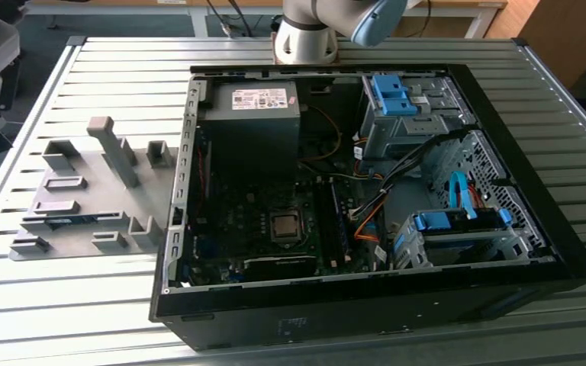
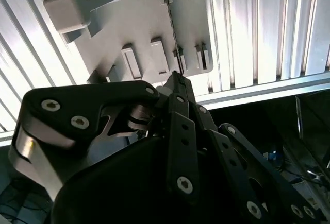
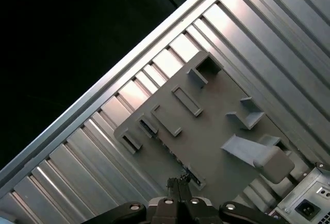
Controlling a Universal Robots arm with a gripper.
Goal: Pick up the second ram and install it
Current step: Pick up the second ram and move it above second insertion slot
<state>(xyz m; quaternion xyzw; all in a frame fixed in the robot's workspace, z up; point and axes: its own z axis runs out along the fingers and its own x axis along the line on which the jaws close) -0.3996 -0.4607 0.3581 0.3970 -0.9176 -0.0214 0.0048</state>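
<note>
Open computer case stands beside grey holder plate on slatted table.

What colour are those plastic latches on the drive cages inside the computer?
The latches are bright blue, clearest in the exterior view.

The arm runs off the exterior view's top edge, its base showing at an edge of the worktop and its gripper at the picture's left edge. On the holder plate, a blue-green sliver, seemingly the second ram, is too small to be sure of. In the second wrist view the gripper masks much of the computer case.
</note>
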